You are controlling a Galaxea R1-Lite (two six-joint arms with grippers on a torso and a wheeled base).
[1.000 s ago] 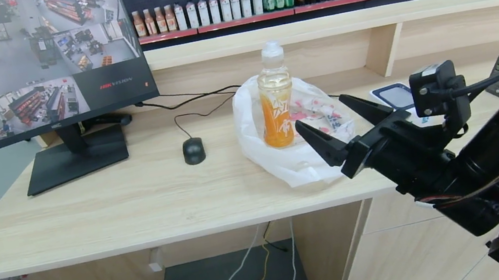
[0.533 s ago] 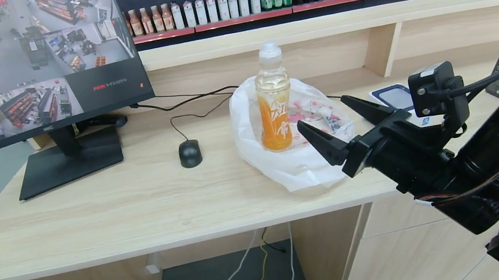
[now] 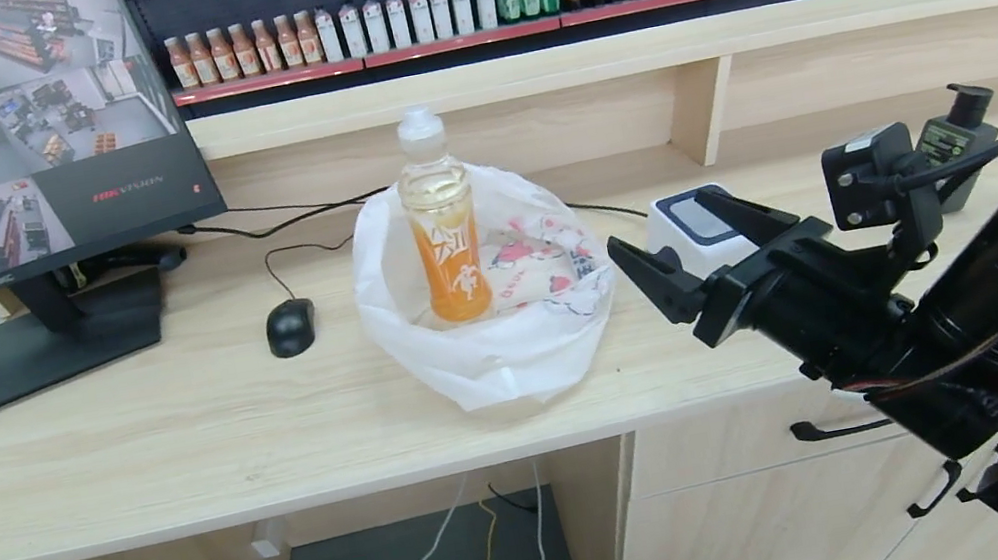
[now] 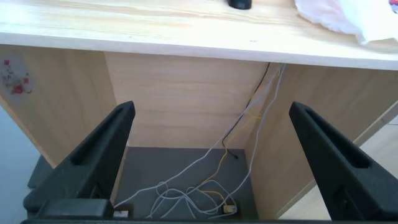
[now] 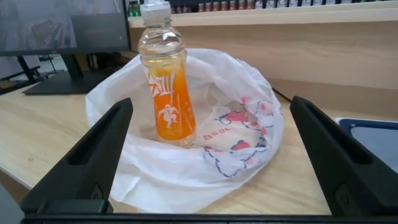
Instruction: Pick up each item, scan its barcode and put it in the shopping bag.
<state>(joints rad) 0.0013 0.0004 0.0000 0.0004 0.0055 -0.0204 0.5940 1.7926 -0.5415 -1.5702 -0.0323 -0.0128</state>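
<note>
Bottle stood upright in the shopping bag; beside the bag, the right end effector hung released and empty, and a careless sweep might have toppled it.

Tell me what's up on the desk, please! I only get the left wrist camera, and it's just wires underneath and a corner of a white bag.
Observer: An orange drink bottle stands upright inside the white shopping bag.
Operator: Cool! What's beside it?
Observer: A white scanner sits on the desk to the bag's right, apart from it.
Operator: Is the other arm holding something?
Observer: No. The right tool is open and empty, in front of the scanner and pointing toward the bag.
</note>
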